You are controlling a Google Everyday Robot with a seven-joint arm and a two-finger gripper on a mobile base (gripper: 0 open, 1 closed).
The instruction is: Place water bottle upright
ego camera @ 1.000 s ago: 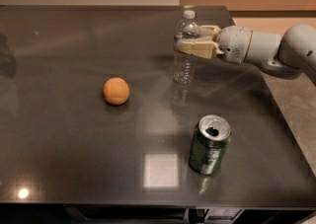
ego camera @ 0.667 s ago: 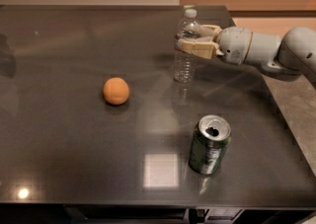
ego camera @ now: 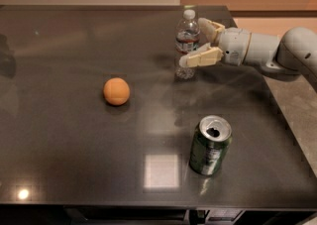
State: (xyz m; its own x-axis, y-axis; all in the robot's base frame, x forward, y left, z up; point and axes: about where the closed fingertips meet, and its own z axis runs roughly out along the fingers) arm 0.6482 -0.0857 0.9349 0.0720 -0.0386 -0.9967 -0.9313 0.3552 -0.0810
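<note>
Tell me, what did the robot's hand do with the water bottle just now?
The gripper opened its fingers and let go of the water bottle; it now hangs right beside it. The water bottle stands upright in the same spot. The orange and the green can stayed put.

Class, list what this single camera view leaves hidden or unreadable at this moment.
In the camera view:
1. Water bottle: its lower side is covered by the near finger of the gripper, which sits open by it at the far right of the table.
2. Arm: cut off by the right edge.
3. Green can: print blurred, unreadable.
</note>
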